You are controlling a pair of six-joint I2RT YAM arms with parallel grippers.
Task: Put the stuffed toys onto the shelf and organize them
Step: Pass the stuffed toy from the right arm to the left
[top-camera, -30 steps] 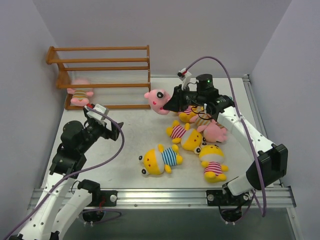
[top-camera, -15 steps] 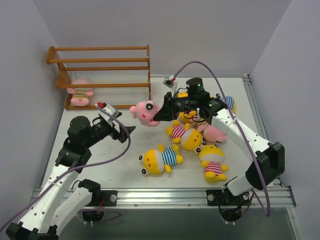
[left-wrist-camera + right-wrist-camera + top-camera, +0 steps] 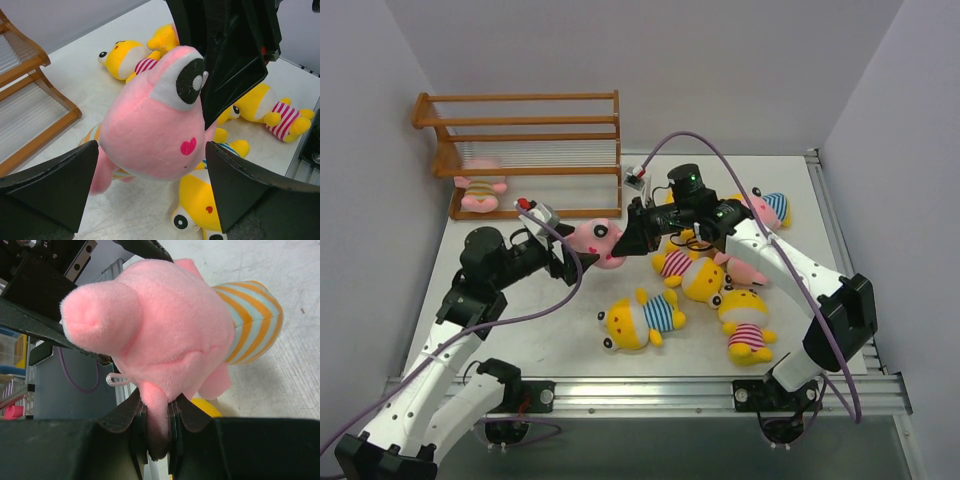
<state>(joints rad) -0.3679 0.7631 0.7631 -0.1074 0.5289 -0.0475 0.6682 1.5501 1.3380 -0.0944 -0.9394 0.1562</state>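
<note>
A pink stuffed toy (image 3: 599,241) in a tan-striped shirt hangs above the table with my right gripper (image 3: 626,238) shut on a small flap of its head (image 3: 159,405). My left gripper (image 3: 576,262) is open, and its two fingers (image 3: 50,185) flank the toy's head (image 3: 155,125) without touching it. The wooden shelf (image 3: 520,122) stands at the back left, with another pink toy (image 3: 480,190) lying on its bottom tier. Several more stuffed toys lie right of centre, among them a yellow one in blue stripes (image 3: 642,318) and a yellow one in pink stripes (image 3: 747,327).
Further toys cluster under the right arm: a yellow one (image 3: 685,270), a pink one (image 3: 752,268) and a blue-striped one (image 3: 770,207) near the back right. Grey walls close in the table on the left, back and right. A metal rail (image 3: 650,395) runs along the near edge.
My right arm has carried the pink toy leftward from beside the shelf's corner. My left arm has swung right to meet it, and its open fingers now bracket the toy's head.
</note>
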